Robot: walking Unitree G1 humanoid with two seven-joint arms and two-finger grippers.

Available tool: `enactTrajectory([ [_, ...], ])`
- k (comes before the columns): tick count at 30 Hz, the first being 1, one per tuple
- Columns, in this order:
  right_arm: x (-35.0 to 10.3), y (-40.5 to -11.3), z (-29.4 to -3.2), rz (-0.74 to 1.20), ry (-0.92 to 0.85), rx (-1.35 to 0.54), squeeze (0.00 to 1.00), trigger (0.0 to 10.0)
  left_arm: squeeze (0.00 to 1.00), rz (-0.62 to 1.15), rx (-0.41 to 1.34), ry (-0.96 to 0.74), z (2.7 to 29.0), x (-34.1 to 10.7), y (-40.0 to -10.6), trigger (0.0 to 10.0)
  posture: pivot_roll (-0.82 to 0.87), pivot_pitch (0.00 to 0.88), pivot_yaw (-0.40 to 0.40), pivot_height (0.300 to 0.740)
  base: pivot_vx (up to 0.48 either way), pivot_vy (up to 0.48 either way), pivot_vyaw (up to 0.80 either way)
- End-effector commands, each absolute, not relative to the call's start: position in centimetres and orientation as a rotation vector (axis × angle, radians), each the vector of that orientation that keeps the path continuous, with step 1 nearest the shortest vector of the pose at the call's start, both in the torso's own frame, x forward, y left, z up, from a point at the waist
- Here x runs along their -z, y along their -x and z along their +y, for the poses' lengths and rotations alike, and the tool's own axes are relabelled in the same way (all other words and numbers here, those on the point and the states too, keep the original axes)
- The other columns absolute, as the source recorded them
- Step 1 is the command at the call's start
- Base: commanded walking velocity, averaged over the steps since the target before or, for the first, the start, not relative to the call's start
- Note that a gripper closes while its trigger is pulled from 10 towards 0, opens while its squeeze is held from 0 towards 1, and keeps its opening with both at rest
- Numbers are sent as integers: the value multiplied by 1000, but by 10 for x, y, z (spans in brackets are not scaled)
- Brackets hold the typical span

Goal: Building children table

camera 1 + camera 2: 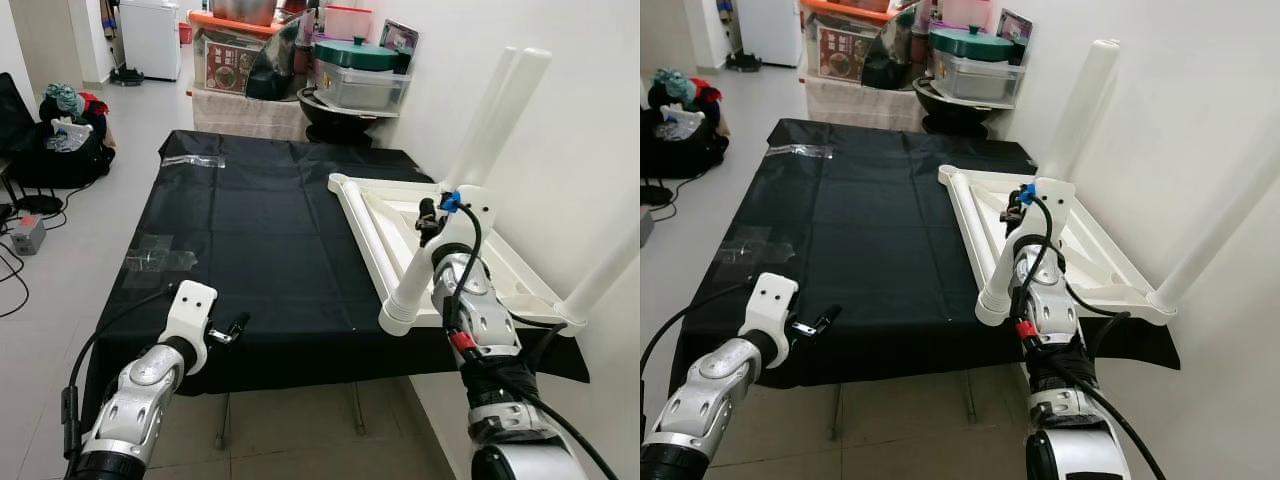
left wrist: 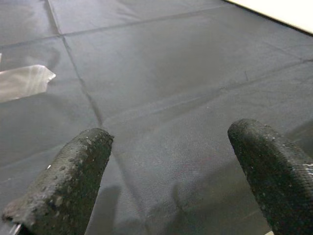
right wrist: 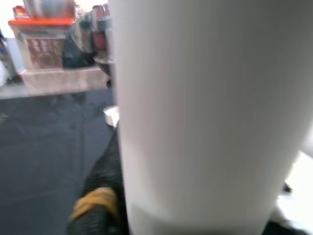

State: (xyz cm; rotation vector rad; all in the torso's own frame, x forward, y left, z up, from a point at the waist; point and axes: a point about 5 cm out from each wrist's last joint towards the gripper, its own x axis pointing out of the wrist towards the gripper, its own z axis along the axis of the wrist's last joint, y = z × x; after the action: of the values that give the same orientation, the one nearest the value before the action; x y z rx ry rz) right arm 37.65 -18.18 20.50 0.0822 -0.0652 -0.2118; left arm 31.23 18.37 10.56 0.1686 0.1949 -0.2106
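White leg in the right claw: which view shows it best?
Left eye view: the white leg shows whole, gripped by the right claw. Right eye view shows the same; right wrist view gives a blurred close-up.

Upturned tabletop (image 1: 440,235) lies on black cloth's (image 1: 250,240) right side.

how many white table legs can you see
3. One leg stands upright at the tabletop's far corner, one at its near right corner, and one lies tilted at the right gripper. More may be hidden.
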Motion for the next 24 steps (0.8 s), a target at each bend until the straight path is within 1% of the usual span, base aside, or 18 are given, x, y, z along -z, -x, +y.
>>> enactTrajectory([
  [1, -170, -371, -195, 75, -47, 255, 655, 10000, 0, 189, 229, -174, 178, -106, -314, 10000, 82, 0, -134, 740, 0, 0, 0],
  [2, -170, -371, -195, 75, -46, 254, 714, 10000, 0, 189, 229, -174, 178, -106, -314, 10000, 82, 0, -134, 740, 0, 0, 0],
  [3, -170, -371, -195, 77, -44, 255, 706, 10000, 0, 189, 230, -174, 178, -106, -314, 10000, 82, 0, -135, 740, 0, 0, 0],
  [4, -170, -371, -195, 81, -38, 257, 541, 10000, 0, 189, 230, -174, 178, -106, -314, 10000, 82, 0, -135, 740, 0, 0, 0],
  [6, -170, -371, -195, 84, -34, 259, 541, 10000, 0, 189, 230, -174, 178, -106, -314, 10000, 82, 0, -135, 740, 0, 0, 0],
  [7, -170, -371, -195, 85, -32, 259, 125, 10000, 0, 189, 231, -174, 178, -106, -314, 10000, 82, 0, -134, 740, 0, 0, 0],
  [8, -170, -371, -195, 85, -32, 259, 125, 10000, 0, 189, 231, -174, 178, -106, -314, 10000, 82, 0, -134, 740, 0, 0, 0],
  [9, -170, -371, -195, 85, -31, 258, 0, 10000, 0, 189, 231, -174, 178, -106, -314, 10000, 81, 0, -134, 740, 0, 0, 0],
  [19, -178, -373, -194, 51, -34, 242, 0, 10000, 0, 189, 231, -174, 178, -106, -315, 10000, 79, 0, -135, 740, 0, 0, 0],
  [23, -178, -373, -194, 44, -61, 230, 0, 10000, 0, 189, 231, -175, 177, -105, -315, 10000, 80, 0, -136, 740, 0, 0, 0],
  [24, -177, -372, -194, 42, -85, 231, 0, 3922, 0, 189, 231, -175, 177, -105, -315, 10000, 80, 0, -136, 740, 0, 0, 0],
])
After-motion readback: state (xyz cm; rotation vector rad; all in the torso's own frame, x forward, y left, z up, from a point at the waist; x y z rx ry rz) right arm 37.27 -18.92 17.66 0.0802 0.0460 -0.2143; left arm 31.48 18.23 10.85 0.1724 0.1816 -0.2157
